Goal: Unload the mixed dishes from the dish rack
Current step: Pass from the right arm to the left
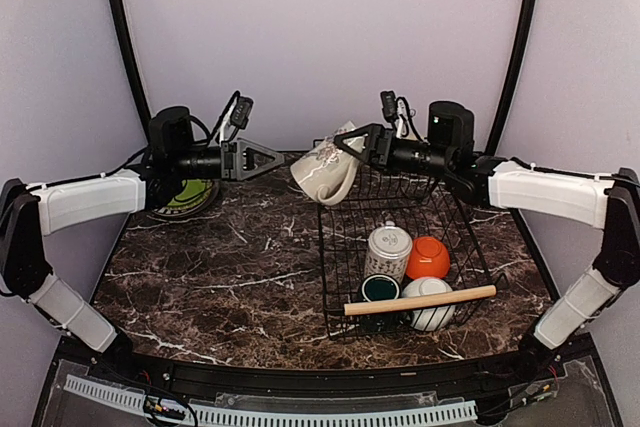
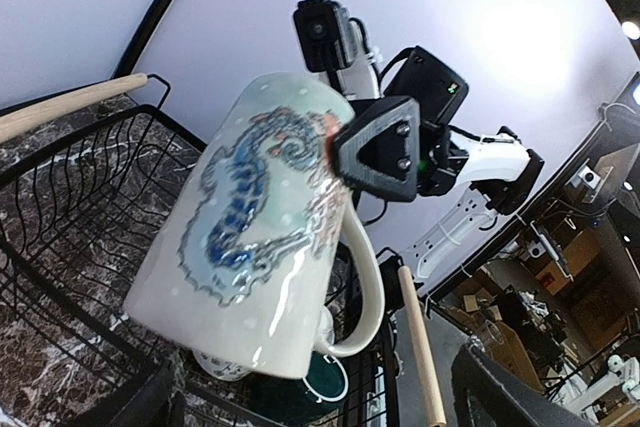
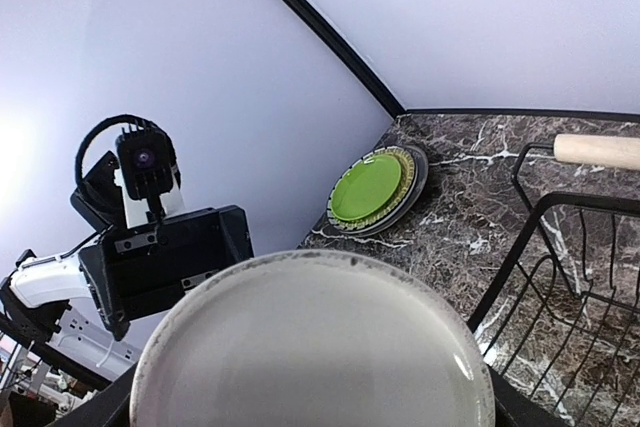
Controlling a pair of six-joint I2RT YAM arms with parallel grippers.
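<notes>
— Where is the patterned mug (image 1: 322, 175)?
— Aloft over the dish rack's (image 1: 324, 257) far-left corner, with the right tool (image 1: 347, 147) clamped on its base end. The mug's inside is hidden.
— And the left tool (image 1: 268, 159)?
— Its jaws stand wide, holding nothing, above the counter (image 1: 220, 267) just left of the rack.

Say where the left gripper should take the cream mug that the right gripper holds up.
Probably the cream mug is best taken across its rim end, from the left. The right gripper pinches the base end, the handle hangs underneath toward the dish rack, and the bare patterned side faces the open left gripper.
</notes>
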